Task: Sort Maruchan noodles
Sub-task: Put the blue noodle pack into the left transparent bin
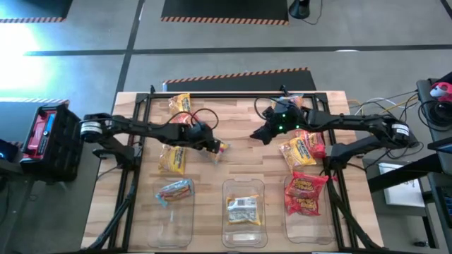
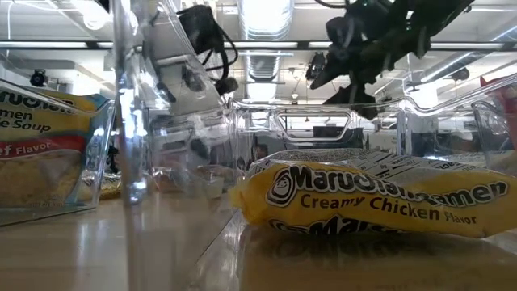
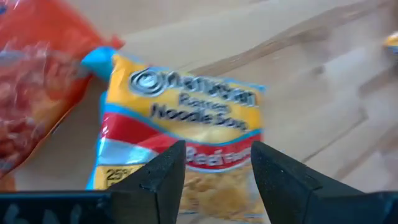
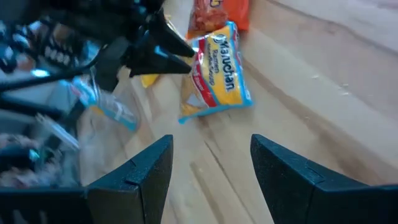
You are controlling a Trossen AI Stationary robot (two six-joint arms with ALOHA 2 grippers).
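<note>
My left gripper [image 1: 214, 146] [image 3: 217, 152] is open over mid-table, its fingers above a yellow, red and blue Maruchan packet [image 3: 186, 118] [image 1: 222, 148] lying flat on the wood. The right wrist view shows the same packet [image 4: 219, 71] at the left gripper's tips. A red packet [image 3: 37, 81] lies beside it. My right gripper [image 1: 260, 134] [image 4: 211, 146] is open and hovers to the right of that packet, touching nothing. More packets lie loose: one at the far side [image 1: 180, 104], a yellow one [image 1: 173, 159], and a yellow and red pile [image 1: 304, 149]. My left gripper's open fingers [image 3: 165, 180] stand over the end of the packet [image 3: 205, 158] printed with the flavour, slanting down from the table's left. I cannot tell whether they touch it. The packet lies flat on the table.
Three clear bins stand along the near edge: the left [image 1: 159, 226] holds a pale blue packet [image 1: 174, 190], the middle [image 1: 244, 185] a yellow Creamy Chicken packet [image 2: 371, 198], the right [image 1: 289, 226] red packets [image 1: 305, 192]. A black frame [image 1: 212, 94] runs along the far edge.
</note>
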